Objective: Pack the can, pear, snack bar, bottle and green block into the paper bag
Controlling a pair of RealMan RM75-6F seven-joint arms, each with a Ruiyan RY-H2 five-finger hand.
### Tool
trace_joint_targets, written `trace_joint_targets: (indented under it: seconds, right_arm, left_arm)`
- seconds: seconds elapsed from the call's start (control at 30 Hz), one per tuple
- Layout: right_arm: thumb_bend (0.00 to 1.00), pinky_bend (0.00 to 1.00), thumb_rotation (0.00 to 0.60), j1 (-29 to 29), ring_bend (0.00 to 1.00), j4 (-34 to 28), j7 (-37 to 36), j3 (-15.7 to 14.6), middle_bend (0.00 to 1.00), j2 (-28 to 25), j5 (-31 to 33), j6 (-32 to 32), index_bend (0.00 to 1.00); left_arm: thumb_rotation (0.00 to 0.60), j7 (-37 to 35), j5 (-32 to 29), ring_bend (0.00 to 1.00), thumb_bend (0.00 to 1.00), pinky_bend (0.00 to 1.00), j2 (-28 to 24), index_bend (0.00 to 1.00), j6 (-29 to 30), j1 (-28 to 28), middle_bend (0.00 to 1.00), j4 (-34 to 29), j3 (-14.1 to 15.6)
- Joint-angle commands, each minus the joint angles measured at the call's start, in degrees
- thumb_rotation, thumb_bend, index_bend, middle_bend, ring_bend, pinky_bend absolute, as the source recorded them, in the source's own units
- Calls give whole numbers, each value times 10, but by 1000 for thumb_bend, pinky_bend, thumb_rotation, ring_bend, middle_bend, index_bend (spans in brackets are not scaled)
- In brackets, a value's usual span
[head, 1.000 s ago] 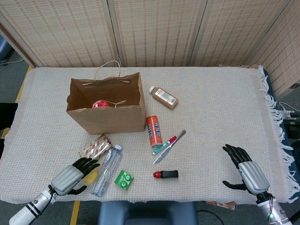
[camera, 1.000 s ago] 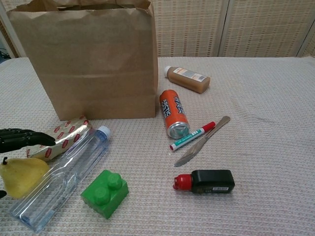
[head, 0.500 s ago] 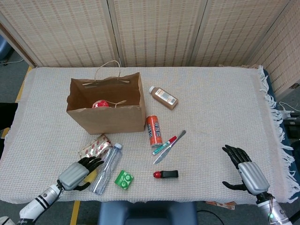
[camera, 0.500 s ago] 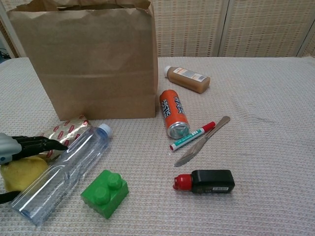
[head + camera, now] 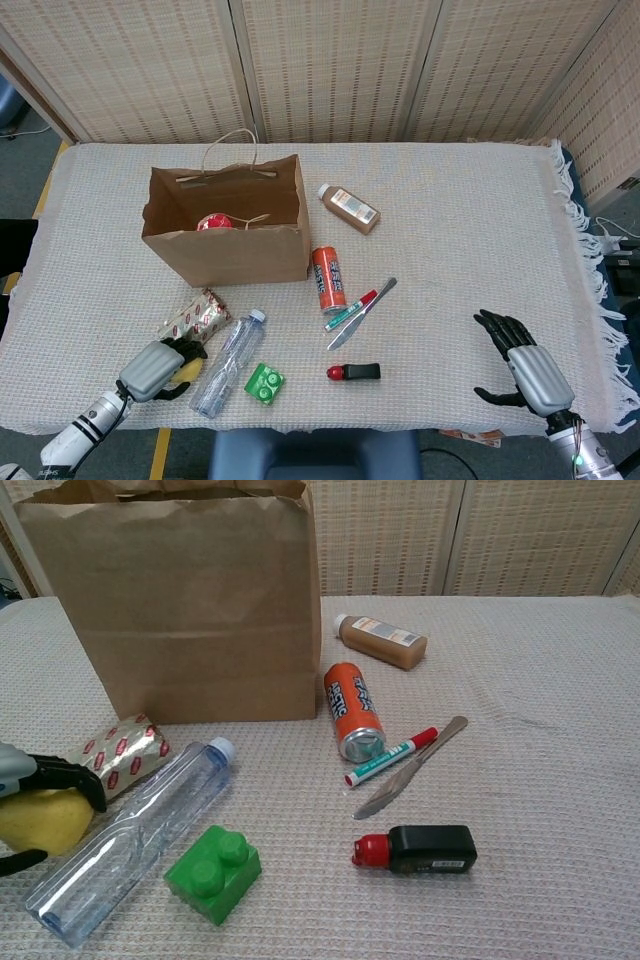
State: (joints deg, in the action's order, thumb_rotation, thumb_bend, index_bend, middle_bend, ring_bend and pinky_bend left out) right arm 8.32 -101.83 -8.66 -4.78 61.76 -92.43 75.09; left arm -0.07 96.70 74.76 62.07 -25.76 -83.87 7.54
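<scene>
We see our left hand (image 5: pixel 158 366) as a rounded silver-grey shell over the back, ribbed with shallow lengthwise grooves, from which slim black fingers (image 5: pixel 187 349) extend. Behind it the wrist is white, ringed with narrow black bands. In the chest view only a sliver of that silver shell and the black fingers (image 5: pixel 70 775) show. Our right hand (image 5: pixel 522 367) is built alike: the same grooved silver back plate, black segmented fingers (image 5: pixel 497 325), and a pale wrist bearing a small green light.
</scene>
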Motion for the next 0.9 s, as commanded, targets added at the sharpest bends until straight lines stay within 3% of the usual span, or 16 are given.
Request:
trace_joint_targets:
  seconds: [0.03, 0.27, 0.37, 0.57, 0.67, 0.77, 0.9]
  right_arm:
    - [45, 0, 600, 0, 0, 0, -1, 0, 0, 0, 0, 1, 0]
    - [44, 0, 600, 0, 0, 1, -3, 1, 0, 0, 1, 1, 0]
    - [46, 0, 600, 0, 0, 1, -4, 2, 0, 0, 1, 2, 0]
    - [45, 0, 600, 0, 0, 1, -6, 3, 0, 0, 3, 2, 0]
    - [45, 0, 600, 0, 0, 0, -6, 3, 0, 1, 3, 1, 0]
    - [45, 0, 600, 0, 0, 0, -5, 3, 0, 1, 2, 1, 0]
    - [45, 0, 600, 0, 0, -1, -3, 2, 0, 2, 3, 0, 0]
  left_arm:
    - [600, -2, -5, 612, 631, 725, -6, 669, 21, 4, 638, -5, -13]
    - [600, -18, -20, 626, 639, 726, -28, 679, 74, 14, 656, -33, -44]
    - [600, -47, -109, 626, 637, 724, -30, 676, 170, 44, 655, -57, -133]
    - [600, -133, -254, 626, 639, 721, -44, 674, 201, 55, 651, -118, -254]
    - [600, -151, -296, 626, 639, 716, -60, 673, 205, 46, 651, -143, -308]
    - [600, -158, -320, 626, 639, 714, -70, 672, 201, 31, 651, -163, -348]
    - [600, -137, -323, 626, 639, 711, -77, 672, 177, 1, 650, -183, -368]
